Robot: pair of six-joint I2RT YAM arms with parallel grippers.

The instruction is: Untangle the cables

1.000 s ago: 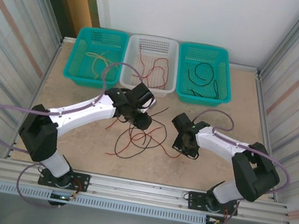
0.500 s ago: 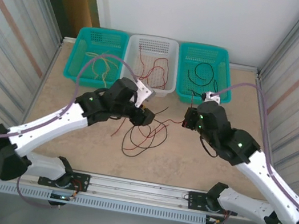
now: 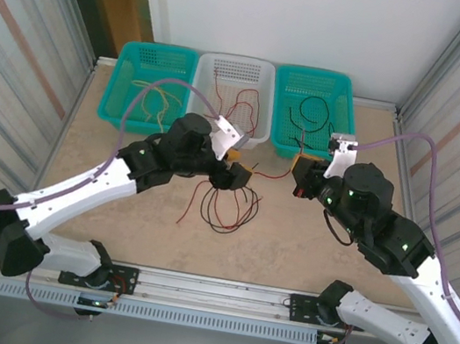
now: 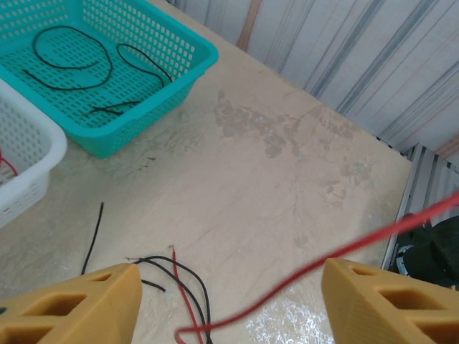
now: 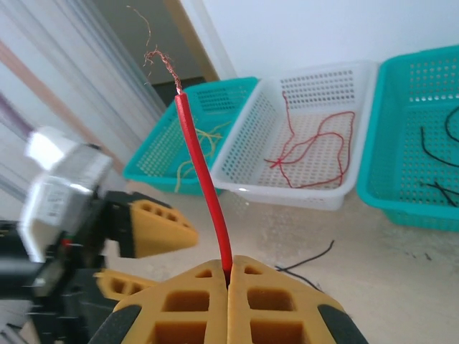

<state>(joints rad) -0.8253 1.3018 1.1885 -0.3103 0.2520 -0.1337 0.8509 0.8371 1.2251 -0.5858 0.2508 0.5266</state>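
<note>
A loose tangle of red and black cables (image 3: 224, 207) lies on the table between the arms. One red cable (image 3: 270, 176) runs slack from the tangle to my right gripper (image 3: 296, 171). In the right wrist view that gripper (image 5: 229, 276) is shut on the red cable (image 5: 204, 179), whose frayed copper end sticks up above the fingers. My left gripper (image 3: 242, 177) hovers over the tangle. Its yellow fingers (image 4: 72, 308) stand wide apart and open. The red cable (image 4: 315, 265) crosses the gap between them without being pinched, above black cables (image 4: 183, 276) on the table.
Three baskets line the back edge: a teal one (image 3: 158, 51) with yellowish cables (image 3: 155, 92), a white one (image 3: 236, 59) with red cables (image 3: 241, 107), and a teal one (image 3: 319, 74) with black cables (image 3: 311, 115). Corrugated metal walls close in both sides.
My right arm has risen and swung toward the back with the red cable, lifting it. My left gripper has opened wider.
</note>
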